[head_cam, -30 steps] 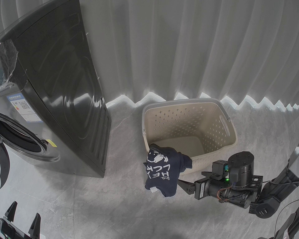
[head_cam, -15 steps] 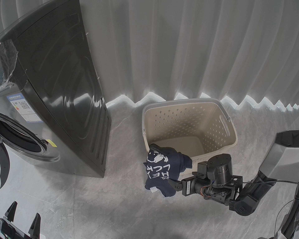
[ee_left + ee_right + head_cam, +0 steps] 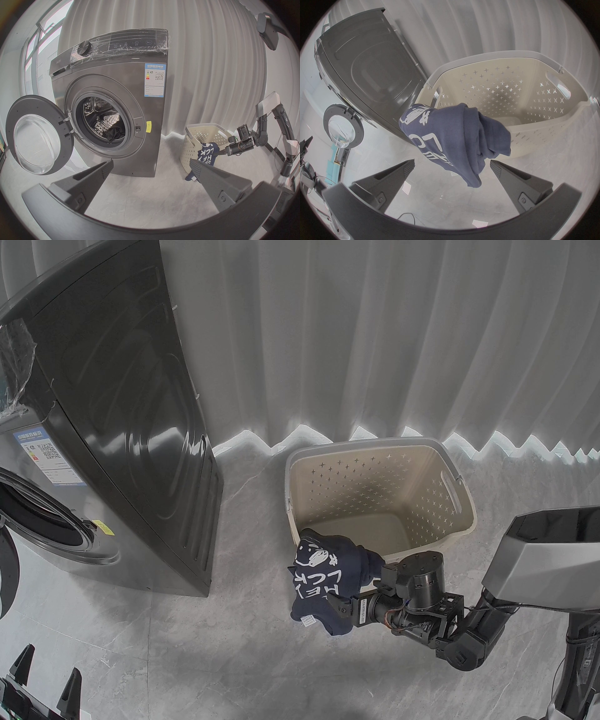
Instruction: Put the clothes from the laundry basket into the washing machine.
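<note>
1. The right gripper [image 3: 451,162] is down low by the front corner of the laundry basket [image 3: 375,443]. Its two fingers are spread wide apart and are not squeezing anything. The blue shirt [image 3: 328,584] hangs down right between them.
2. I think the job right now is to grab that shirt. The gripper should slide in a little more, so the fat, bunched-up part of the cloth sits deep between the fingers. Then it should squeeze hard.
3. It should bite the thick fold, not the thin bottom edge. The thin edge could slip out. It should also stay off the basket's rim, so it does not pinch the plastic.
4. After that, I would lift the shirt up first and then carry it away. Pulling it sideways could drag the light basket along.
5. The shirt is dark blue and soft, with white letters and a little white drawing on it. It lies over the rim at the corner nearest the washing machine [image 3: 125,78]. Most of it hangs outside the basket and a bit is tucked inside.
6. The machine stands well apart from the basket. Its round door [image 3: 34,137] is open.
7. The left gripper [image 3: 150,161] is low in front of the machine, with its fingers apart and nothing in them.
</note>
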Controlling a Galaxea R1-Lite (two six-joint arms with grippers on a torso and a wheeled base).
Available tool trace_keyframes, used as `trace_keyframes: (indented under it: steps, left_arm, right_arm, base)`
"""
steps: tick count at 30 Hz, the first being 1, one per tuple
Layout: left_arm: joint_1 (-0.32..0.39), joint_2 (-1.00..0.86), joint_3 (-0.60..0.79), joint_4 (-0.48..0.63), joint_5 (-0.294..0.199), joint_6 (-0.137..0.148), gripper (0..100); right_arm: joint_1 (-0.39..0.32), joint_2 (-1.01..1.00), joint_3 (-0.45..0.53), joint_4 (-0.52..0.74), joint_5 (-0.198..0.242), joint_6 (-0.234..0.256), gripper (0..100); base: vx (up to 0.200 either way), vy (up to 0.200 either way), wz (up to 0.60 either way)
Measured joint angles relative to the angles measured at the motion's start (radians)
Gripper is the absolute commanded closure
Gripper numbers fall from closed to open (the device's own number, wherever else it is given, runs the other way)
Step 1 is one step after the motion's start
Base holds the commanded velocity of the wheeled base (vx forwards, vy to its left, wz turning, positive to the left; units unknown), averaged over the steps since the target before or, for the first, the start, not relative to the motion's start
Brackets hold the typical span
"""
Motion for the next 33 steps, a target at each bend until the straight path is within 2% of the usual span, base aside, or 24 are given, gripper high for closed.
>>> trace_keyframes:
  steps: [9,16,26,27,33]
  left_arm:
    - [0.000,0.000,0.000,0.000,0.000,0.000,0]
    - [0.000,0.000,0.000,0.000,0.000,0.000,0]
    - [0.000,0.000,0.000,0.000,0.000,0.000,0]
    - [0.000,0.000,0.000,0.000,0.000,0.000,0]
    - [0.000,0.000,0.000,0.000,0.000,0.000,0]
  right_arm:
    - [0.005,0.054,-0.059,-0.020,0.002,-0.020,0]
    - [0.007,0.095,-0.095,-0.083,0.003,-0.050,0]
    - [0.009,0.120,-0.127,-0.089,0.003,-0.054,0]
    - [0.009,0.123,-0.130,-0.093,0.002,-0.054,100]
    - [0.010,0.138,-0.135,-0.130,0.003,-0.057,100]
  base:
    - [0.000,0.000,0.00]
    - [0.000,0.000,0.00]
    - [0.000,0.000,0.00]
    - [0.000,0.000,0.00]
    - [0.000,0.000,0.00]
